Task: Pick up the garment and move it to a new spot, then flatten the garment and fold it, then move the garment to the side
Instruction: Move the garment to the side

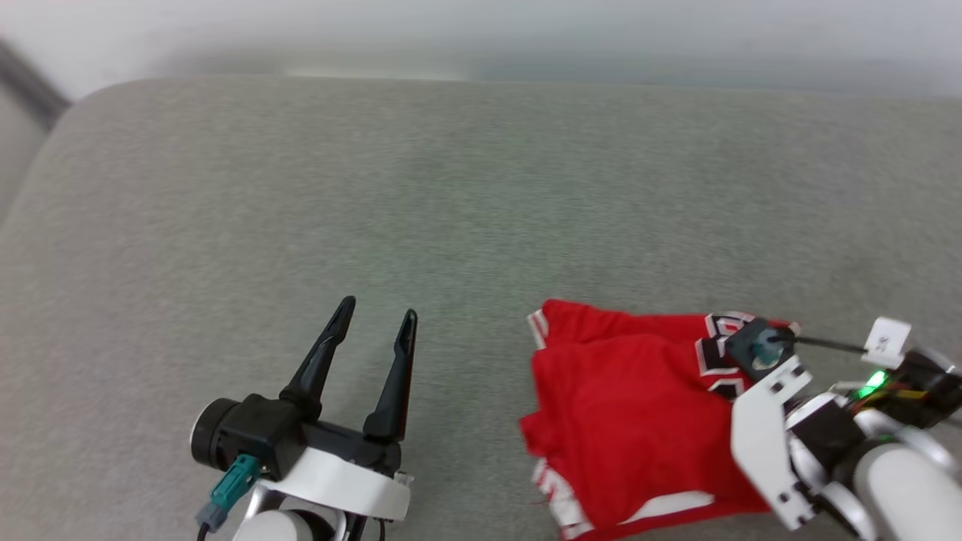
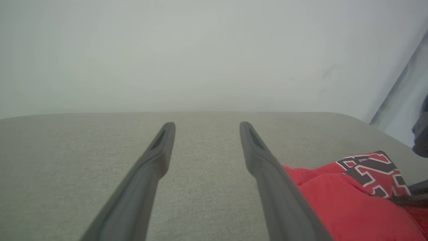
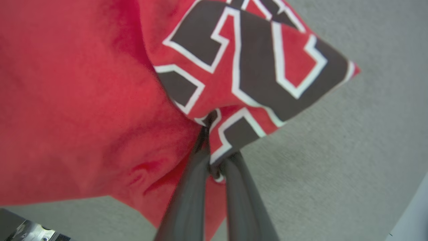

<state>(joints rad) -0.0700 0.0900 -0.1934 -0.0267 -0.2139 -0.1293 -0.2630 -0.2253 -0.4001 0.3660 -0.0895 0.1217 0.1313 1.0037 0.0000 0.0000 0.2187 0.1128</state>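
the garment (image 1: 631, 406) lies in a loose, partly doubled-up heap on a grey fabric cushion (image 1: 481, 188), close to the cushion's front edge and toward its right side. most of what shows is plain red cloth. red-and-white striped trim runs along the heap's left edge, and a strip of white cloth shows at its near edge. the black, white-outlined print sits at the heap's far right corner.

the right end effector (image 3: 214, 150) is clamped on that printed corner. in the right wrist view its two dark fingers (image 3: 190, 201) stand together with a fold of the garment (image 3: 83, 100) pinched between them, and the printed flap juts up and away from the grip, with grey cushion beyond it. in the head view the right arm's white bracket (image 1: 766, 421) covers the heap's right edge, and a small green light (image 1: 872, 383) glows on the wrist behind it.

the left end effector (image 1: 378, 308) stands with its fingers apart and nothing between them, over bare cushion near the front edge, left of the garment and clear of it. in the left wrist view the left end effector (image 2: 207, 124) points toward the cushion's far edge, and the garment (image 2: 341, 207) lies just to the right of its right finger (image 2: 267, 174). those fingers do not touch the cushion.

the rest of the cushion, out to its rounded far left corner, is bare grey fabric, with a pale wall (image 2: 200, 50) behind its far edge.
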